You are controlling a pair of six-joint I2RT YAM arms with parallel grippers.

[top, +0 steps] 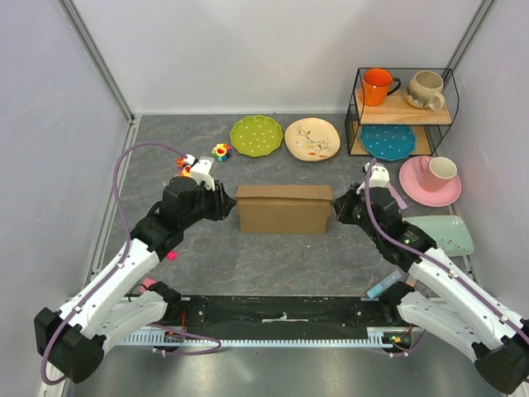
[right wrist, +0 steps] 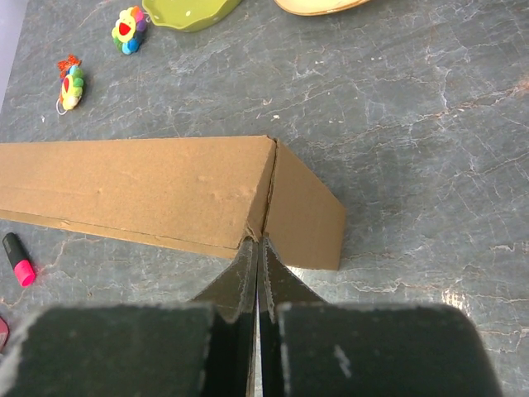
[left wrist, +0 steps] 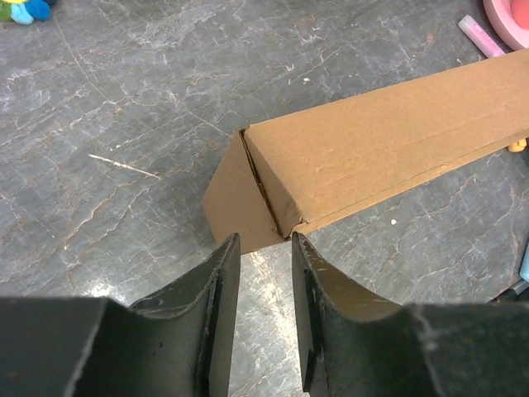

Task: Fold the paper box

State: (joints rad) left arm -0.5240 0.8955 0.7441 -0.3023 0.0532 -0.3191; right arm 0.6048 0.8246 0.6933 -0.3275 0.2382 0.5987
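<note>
Note the paper box (top: 283, 209) in the middle of the desk (top: 248, 273), long axis laid left to right across both arms, with the green plate (top: 256, 135) and cream plate (top: 312, 138) well behind it. Find the left fingers (left wrist: 225, 269) at its left end, apart, tips just beside the lower corner of the end flap, gripping nothing. Find the right fingers (right wrist: 248, 265) at its right end, pressed together, tips touching the seam between top panel and end flap, nothing visible between them. Judge each arm equally near its own end. Expect any coming tuck or press to run inward along that long axis.
</note>
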